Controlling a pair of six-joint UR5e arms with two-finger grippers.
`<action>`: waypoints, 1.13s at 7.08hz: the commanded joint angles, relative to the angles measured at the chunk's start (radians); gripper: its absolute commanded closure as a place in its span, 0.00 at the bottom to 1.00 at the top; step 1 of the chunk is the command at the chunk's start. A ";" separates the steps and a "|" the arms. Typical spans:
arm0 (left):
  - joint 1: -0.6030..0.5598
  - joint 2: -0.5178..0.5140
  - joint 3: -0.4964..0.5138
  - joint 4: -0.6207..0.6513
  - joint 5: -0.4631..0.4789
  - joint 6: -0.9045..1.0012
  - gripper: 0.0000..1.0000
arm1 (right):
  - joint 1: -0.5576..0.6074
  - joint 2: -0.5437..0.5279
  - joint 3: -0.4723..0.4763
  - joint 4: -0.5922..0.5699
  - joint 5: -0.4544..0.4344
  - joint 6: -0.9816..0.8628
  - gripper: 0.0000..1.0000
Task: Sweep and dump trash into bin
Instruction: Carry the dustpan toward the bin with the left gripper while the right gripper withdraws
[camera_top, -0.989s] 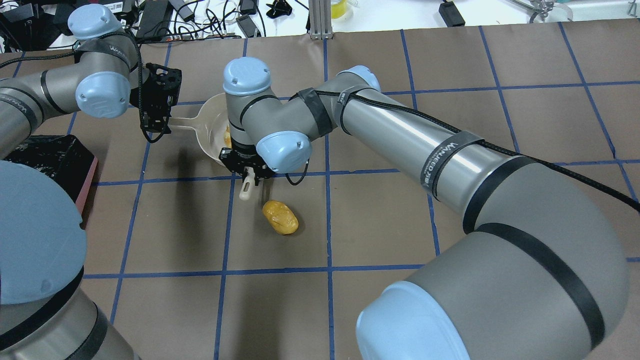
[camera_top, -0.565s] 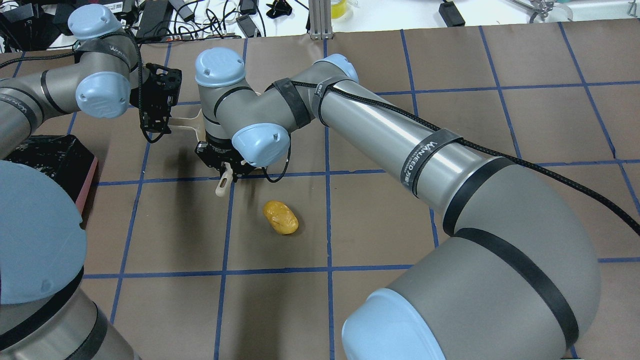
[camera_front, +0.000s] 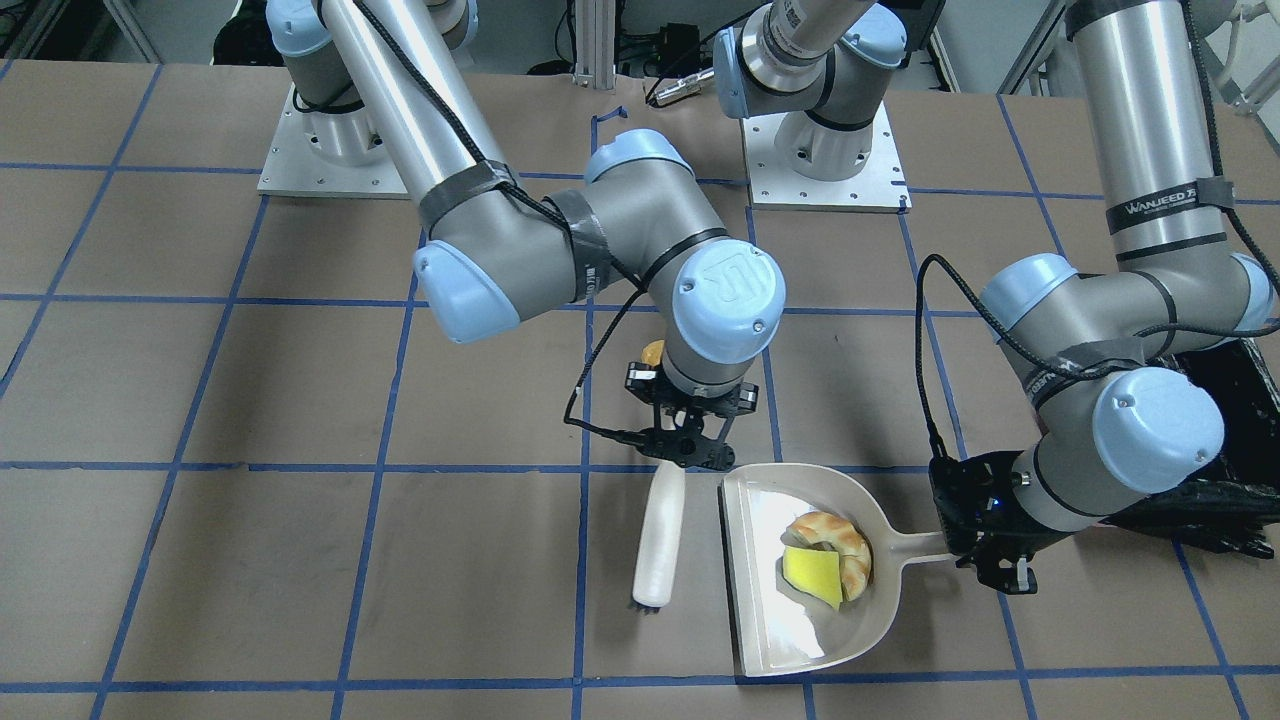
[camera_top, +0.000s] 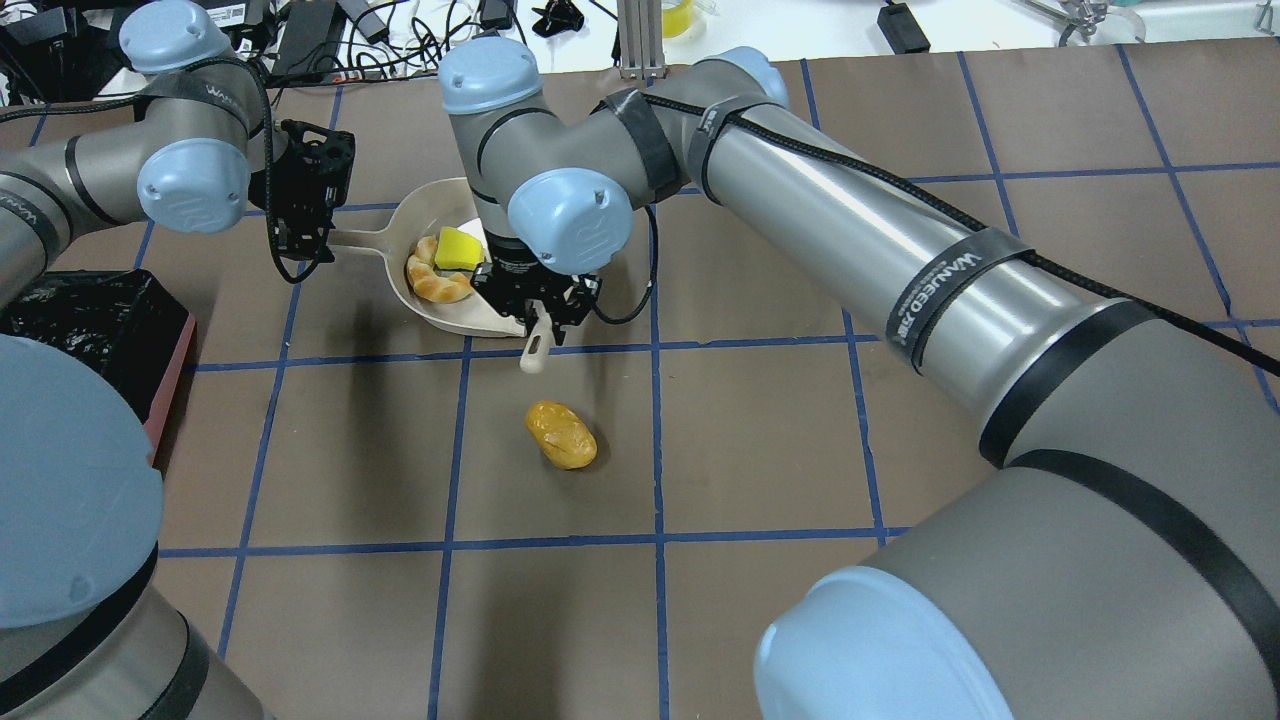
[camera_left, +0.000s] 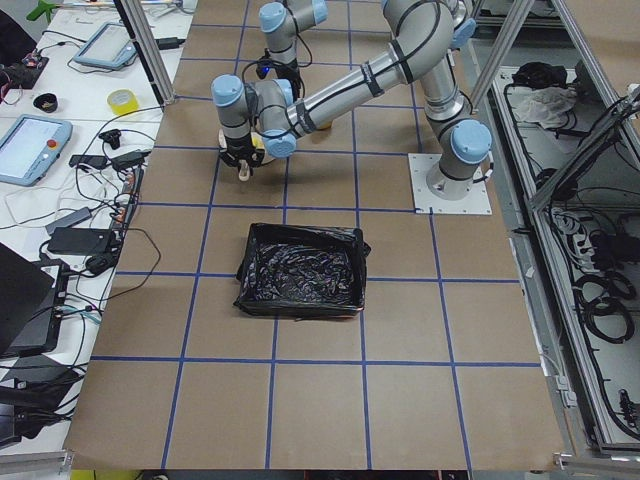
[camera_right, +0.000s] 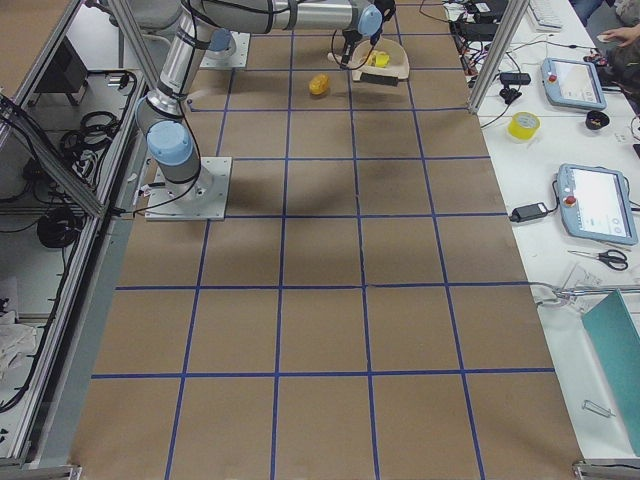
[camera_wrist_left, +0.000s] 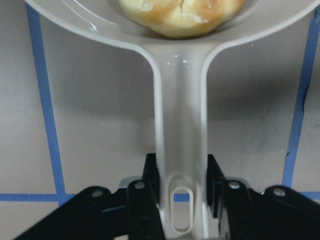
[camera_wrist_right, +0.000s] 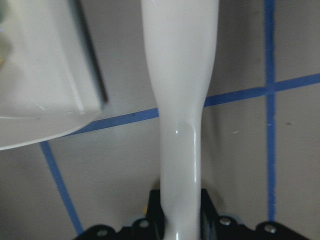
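My left gripper (camera_top: 303, 222) is shut on the handle of the cream dustpan (camera_top: 462, 316), which lies flat on the table; the left wrist view shows the fingers (camera_wrist_left: 150, 182) clamping the handle. The tan croissant (camera_top: 436, 281) and yellow wedge (camera_top: 458, 247) lie inside the pan (camera_front: 780, 620). My right gripper (camera_top: 536, 303) is shut on a white brush (camera_front: 660, 540), held along the pan's open edge. The golden-orange roll (camera_top: 561, 434) lies on the table on the robot's side of the brush, apart from it. The black-lined bin (camera_top: 95, 320) stands at the left edge.
The brown table has a blue tape grid. Cables and power bricks (camera_top: 420, 40) lie past the far edge, with a metal post (camera_top: 638, 40). The bin also shows in the exterior left view (camera_left: 303, 270), well apart from both arms.
My right arm swung left over the pan, then back right and farther away with the brush, uncovering the croissant and wedge in the pan. The roll has not moved. The left gripper barely shifted.
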 joint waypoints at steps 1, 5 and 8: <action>0.081 0.039 0.001 -0.033 -0.012 0.051 1.00 | -0.084 -0.132 0.118 0.075 -0.049 -0.108 1.00; 0.396 0.191 0.020 -0.266 -0.055 0.244 1.00 | -0.087 -0.342 0.513 -0.086 -0.050 -0.146 1.00; 0.707 0.297 0.075 -0.374 -0.041 0.492 1.00 | -0.089 -0.364 0.526 -0.090 -0.050 -0.159 1.00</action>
